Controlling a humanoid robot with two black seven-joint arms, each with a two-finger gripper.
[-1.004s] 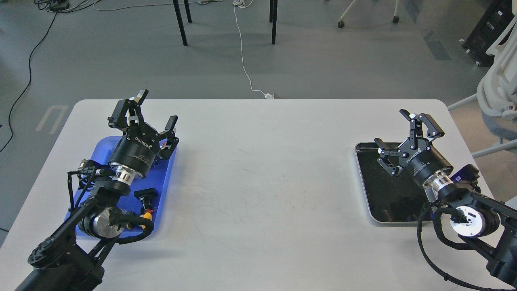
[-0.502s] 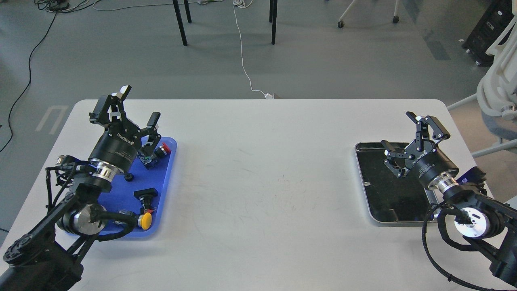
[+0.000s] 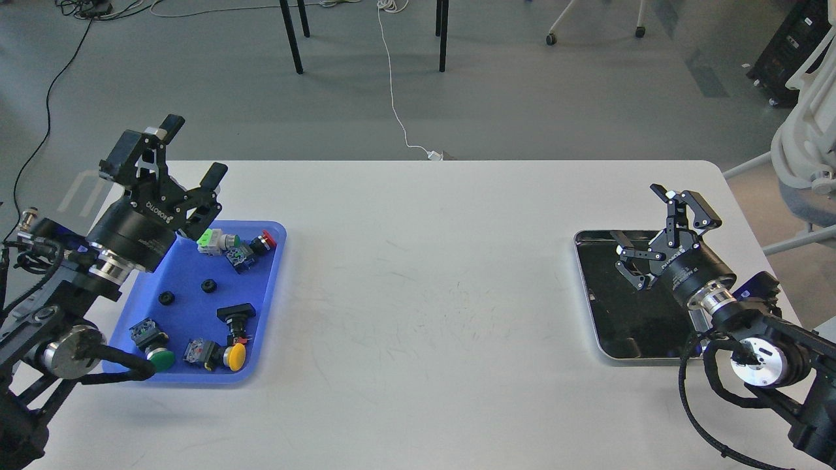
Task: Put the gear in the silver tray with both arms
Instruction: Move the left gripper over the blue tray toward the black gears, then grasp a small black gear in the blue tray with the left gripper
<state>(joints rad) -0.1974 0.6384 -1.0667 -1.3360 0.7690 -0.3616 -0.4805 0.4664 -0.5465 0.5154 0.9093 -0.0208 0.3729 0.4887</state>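
Note:
Two small black gears (image 3: 209, 285) (image 3: 166, 298) lie in a blue plastic tray (image 3: 268, 294) on the left of the white table. The silver tray (image 3: 588, 290) sits at the right, its dark floor empty. My left gripper (image 3: 194, 148) is open and empty, raised above the blue tray's far left corner. My right gripper (image 3: 635, 212) is open and empty, hovering over the far part of the silver tray.
The blue tray also holds several push-button switches: green (image 3: 160, 358), yellow (image 3: 234, 356), red (image 3: 268, 240), a light-green one (image 3: 209, 239) and a black one (image 3: 236, 313). The white table (image 3: 424, 294) lies between the trays. A white chair (image 3: 806, 150) stands at the right.
My left arm has swung left and back, uncovering the gears and switches in the blue tray. My right gripper has shifted only slightly over the silver tray. Both stay open.

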